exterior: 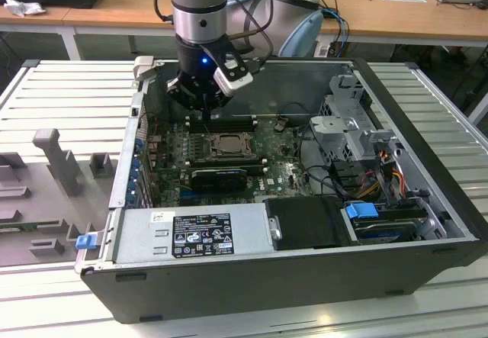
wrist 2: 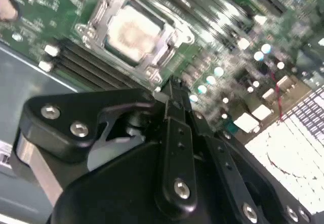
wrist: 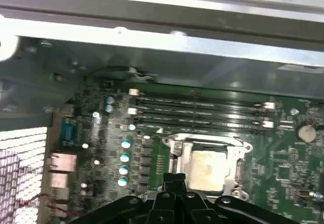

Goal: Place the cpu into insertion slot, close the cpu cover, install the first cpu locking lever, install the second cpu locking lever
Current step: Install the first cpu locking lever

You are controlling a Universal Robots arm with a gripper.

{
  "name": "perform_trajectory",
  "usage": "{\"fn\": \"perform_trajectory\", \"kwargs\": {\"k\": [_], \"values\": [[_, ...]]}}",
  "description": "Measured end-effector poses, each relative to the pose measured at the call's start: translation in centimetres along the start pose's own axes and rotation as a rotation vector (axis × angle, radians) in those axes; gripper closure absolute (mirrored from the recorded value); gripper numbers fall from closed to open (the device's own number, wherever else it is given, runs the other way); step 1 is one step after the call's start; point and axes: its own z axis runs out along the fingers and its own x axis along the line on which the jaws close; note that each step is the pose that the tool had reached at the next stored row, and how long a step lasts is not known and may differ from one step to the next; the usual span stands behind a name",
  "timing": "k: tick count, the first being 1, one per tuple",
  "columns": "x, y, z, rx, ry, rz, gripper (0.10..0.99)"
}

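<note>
The cpu (wrist 2: pixel 132 31) lies flat in the insertion slot (exterior: pixel 229 144) on the green board, its pale metal top facing up. The cpu cover (wrist 2: pixel 96 19) is down around it as a silvery frame, also seen as the cpu cover (wrist: pixel 202 142) in the first wrist view. My gripper (wrist 2: pixel 174 88) hangs just above the board at the socket's edge, fingers pressed together with nothing between them. In the exterior view my gripper (exterior: pixel 207 111) sits over the far side of the socket, near the memory slots. The locking levers cannot be made out.
Long black memory slots (wrist: pixel 197 110) run beside the socket. A black card (exterior: pixel 219 176) lies on its near side, with the power supply (exterior: pixel 191 235) beyond. A drive cage (exterior: pixel 354 124) and cables fill the exterior view's right. The case's metal wall (wrist: pixel 152 62) stands close behind.
</note>
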Motion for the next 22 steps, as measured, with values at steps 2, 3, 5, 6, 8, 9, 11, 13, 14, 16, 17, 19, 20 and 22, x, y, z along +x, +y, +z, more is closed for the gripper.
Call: {"fn": "perform_trajectory", "kwargs": {"k": [2, 3, 5, 6, 8, 9, 11, 13, 14, 16, 17, 19, 20, 22], "values": [[1.53, 0.27, 0.07, 0.0, -0.0003, 0.001, 0.98], [1.82, 0.44, 0.13, 0.0, 0.0, 0.003, 0.98], [2.27, 1.04, 0.43, 0.0, -0.0001, 0.003, 0.98], [2.3, 1.26, 0.55, 0.0, -0.0002, 0.003, 0.98], [2.26, 1.89, 0.8, 0.0, -0.0002, 0.003, 0.98], [2.24, 2.14, 0.85, 0.0, -0.0001, 0.003, 0.98], [2.16, 3.17, 0.96, 0.0, -0.0002, 0.003, 0.98], [2.1, 3.41, 0.99, 0.0, -0.0001, 0.003, 0.98], [2.06, 3.41, 0.98, 0.0, 0.0, 0.004, 0.98], [1.64, 3.38, 1.0, 0.0, -0.0002, 0.005, 0.98], [1.17, 3.33, 1.02, 0.0, -0.0002, 0.005, 0.98], [0.54, 3.28, 1.05, 0.0, -0.0003, 0.006, 0.98], [0.18, 3.24, 1.06, 0.0, -0.0003, 0.006, 0.98], [-0.14, 3.22, 1.07, 0.0, -0.0003, 0.006, 0.98]]}}
